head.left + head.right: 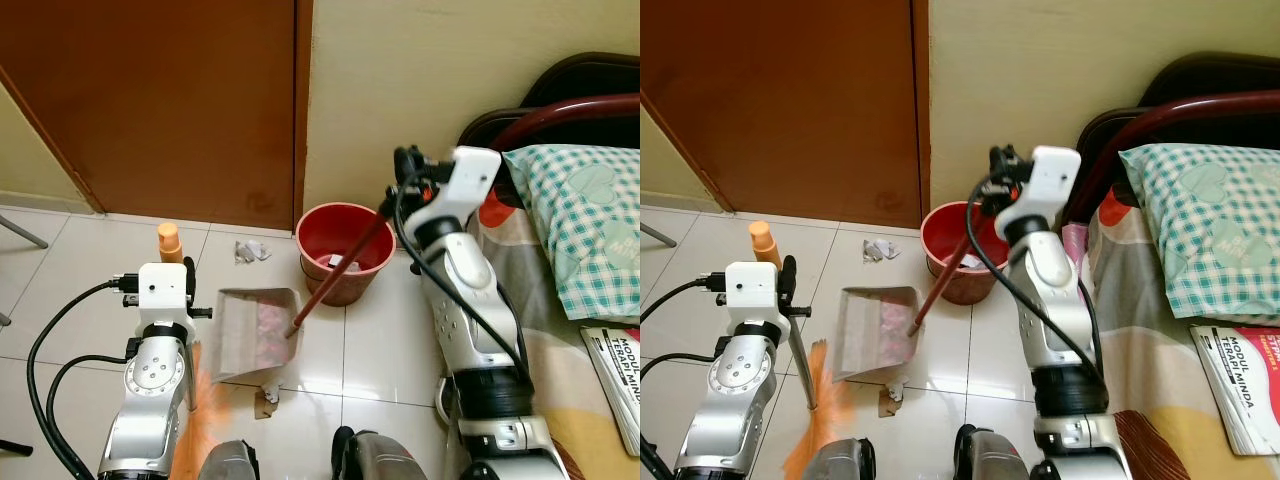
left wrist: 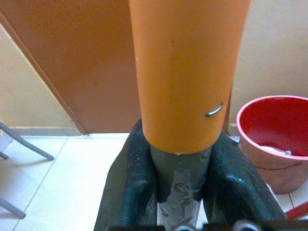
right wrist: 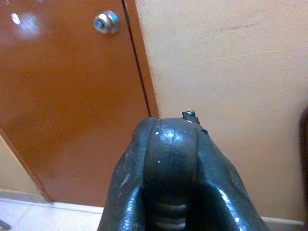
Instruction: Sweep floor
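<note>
My left claw [image 2: 178, 187] is clamped around the broom handle [image 2: 185, 72], its two black fingers [image 2: 127, 192] pressed against the grey shaft just below the orange cap. Down from that grip the shaft runs to the orange bristles [image 1: 818, 425], which rest on the floor [image 1: 60, 290] close in front of my left leg. My right claw [image 3: 168, 183] is closed on the rounded dark end of the dustpan handle [image 1: 340, 275]; I can see the long reddish-brown rod slanting from that claw, raised near the wall, down to the grey dustpan [image 1: 250, 335]. The pan lies flat on the tiles between my two arms, with a pinkish stain on it. A crumpled scrap of paper [image 1: 250, 250] lies beyond the pan, near the foot of the brown door [image 1: 160, 100], and a small brownish scrap [image 1: 266, 400] lies just off the pan's near edge. The red bucket [image 1: 345, 250] stands beside the pan against the cream wall, the rod crossing over its rim. To my right is a bed with a green checked pillow [image 1: 585, 220] and a booklet [image 1: 620, 375].
</note>
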Controlling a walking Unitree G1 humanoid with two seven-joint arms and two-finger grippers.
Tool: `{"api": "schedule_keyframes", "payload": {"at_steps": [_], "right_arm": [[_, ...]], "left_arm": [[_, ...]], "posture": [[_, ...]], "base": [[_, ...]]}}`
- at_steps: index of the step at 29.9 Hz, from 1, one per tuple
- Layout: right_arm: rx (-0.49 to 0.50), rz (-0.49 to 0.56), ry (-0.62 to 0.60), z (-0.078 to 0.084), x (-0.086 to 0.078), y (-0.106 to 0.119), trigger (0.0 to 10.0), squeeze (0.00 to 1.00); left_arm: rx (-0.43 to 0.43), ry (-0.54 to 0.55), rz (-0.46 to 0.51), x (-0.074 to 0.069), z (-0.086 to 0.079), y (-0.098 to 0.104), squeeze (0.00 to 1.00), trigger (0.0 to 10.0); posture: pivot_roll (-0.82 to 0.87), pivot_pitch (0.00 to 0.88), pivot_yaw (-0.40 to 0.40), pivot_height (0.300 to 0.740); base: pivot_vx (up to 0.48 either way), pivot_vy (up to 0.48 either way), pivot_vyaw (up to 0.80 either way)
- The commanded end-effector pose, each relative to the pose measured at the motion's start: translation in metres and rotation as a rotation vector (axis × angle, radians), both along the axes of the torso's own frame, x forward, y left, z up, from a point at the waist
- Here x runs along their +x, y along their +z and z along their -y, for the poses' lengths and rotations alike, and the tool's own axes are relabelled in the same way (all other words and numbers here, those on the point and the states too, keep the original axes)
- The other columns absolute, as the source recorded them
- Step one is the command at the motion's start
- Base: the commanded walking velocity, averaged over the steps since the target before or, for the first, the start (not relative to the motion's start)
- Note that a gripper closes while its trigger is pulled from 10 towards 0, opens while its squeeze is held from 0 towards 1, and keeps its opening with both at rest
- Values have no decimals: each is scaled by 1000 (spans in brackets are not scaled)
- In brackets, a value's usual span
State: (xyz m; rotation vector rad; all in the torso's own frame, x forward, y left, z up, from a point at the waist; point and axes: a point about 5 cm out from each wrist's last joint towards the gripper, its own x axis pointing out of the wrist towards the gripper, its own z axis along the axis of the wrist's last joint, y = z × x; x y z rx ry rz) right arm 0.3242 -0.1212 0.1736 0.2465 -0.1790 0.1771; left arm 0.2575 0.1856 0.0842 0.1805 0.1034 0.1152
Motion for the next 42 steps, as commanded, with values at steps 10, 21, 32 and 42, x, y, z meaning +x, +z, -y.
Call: {"api": "schedule_keyframes", "payload": {"at_steps": [10,21,32,42], "right_arm": [[-131,-91,-86,31,-19,-45,10000,0],[-185,-188,-153,51,-30,-77,10000,0],[-202,-199,-234,58,-23,-78,10000,0],[-270,-183,-314,69,-14,-66,10000,0]], "left_arm": [[-19,-22,-31,-4,8,-5,0,10000],[-25,-22,-8,0,10,-2,0,10000],[4,-85,35,3,22,10,0,10000],[4,-178,47,1,35,20,0,10000]], "posture": [[120,135,-63,740],[154,121,-94,740],[95,144,-79,740],[19,209,-71,740]], "base": [[0,0,0],[0,0,0],[0,0,0],[0,0,0]]}}
